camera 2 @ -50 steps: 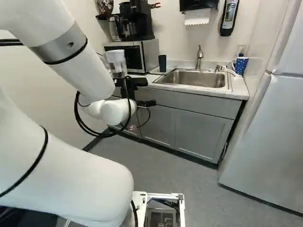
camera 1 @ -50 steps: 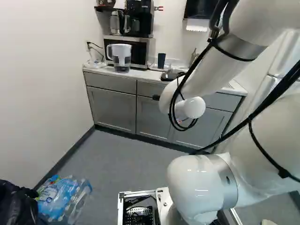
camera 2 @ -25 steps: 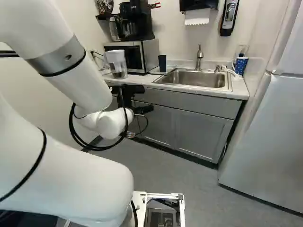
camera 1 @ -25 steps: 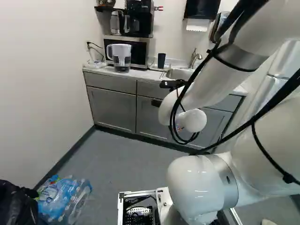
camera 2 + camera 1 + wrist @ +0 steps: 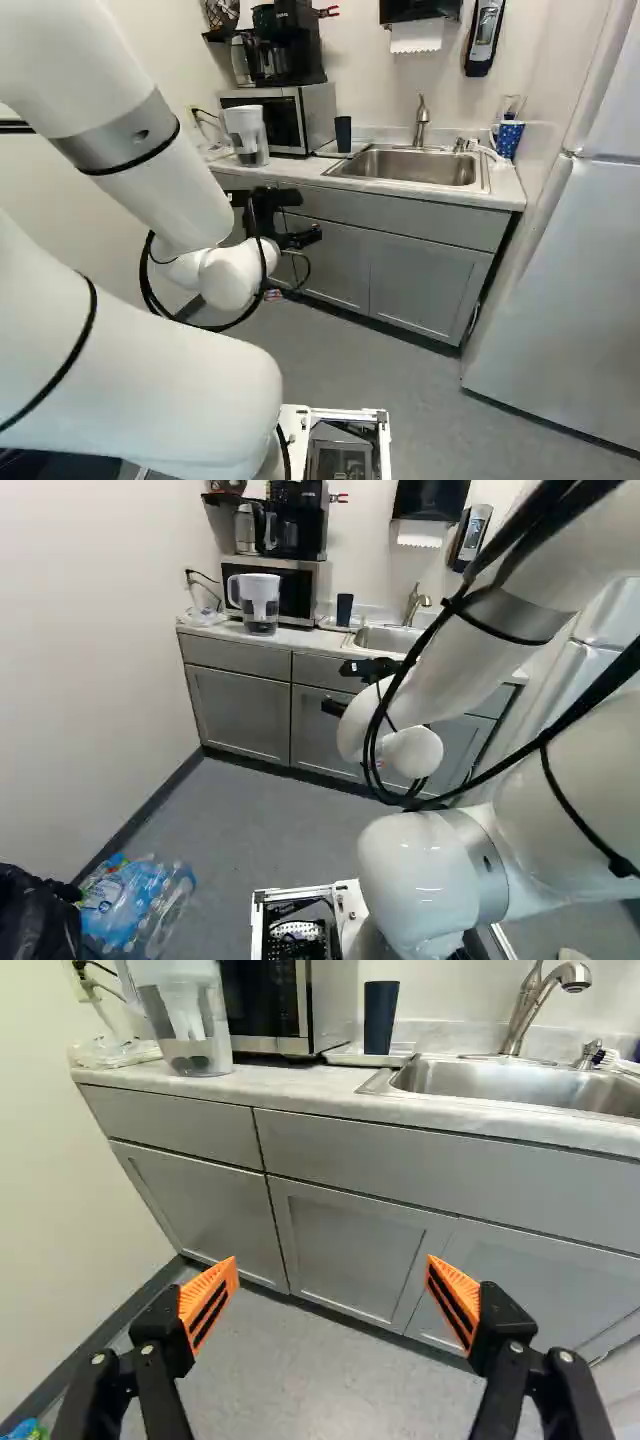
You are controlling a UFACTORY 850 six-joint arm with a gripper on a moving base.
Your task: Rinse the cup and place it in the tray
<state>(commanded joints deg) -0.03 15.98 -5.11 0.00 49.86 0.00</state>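
My black gripper (image 5: 266, 208) is in front of the cabinets in the right base view, below counter height, its fingertips hard to make out there. In the wrist view the gripper (image 5: 332, 1285) has its orange-padded fingers spread wide, nothing between them. A dark blue cup (image 5: 380, 1017) stands on the counter ahead of and above the gripper, untouched. It appears to be on or against a thin white tray (image 5: 362, 1058), between the microwave and the sink. The sink (image 5: 415, 167) with its faucet (image 5: 422, 122) lies to the cup's right.
A clear pitcher (image 5: 246, 135) stands before the microwave (image 5: 315, 108). A blue spotted mug (image 5: 508, 138) is right of the sink, near the fridge (image 5: 570, 290). Grey cabinets (image 5: 405, 285) front the counter. Wrapped bottles (image 5: 135, 905) lie on the floor at left.
The arm's wrist and gripper have come down and away from the counter edge, uncovering the sink in the left base view and the pitcher in the right one. The base has stayed put.
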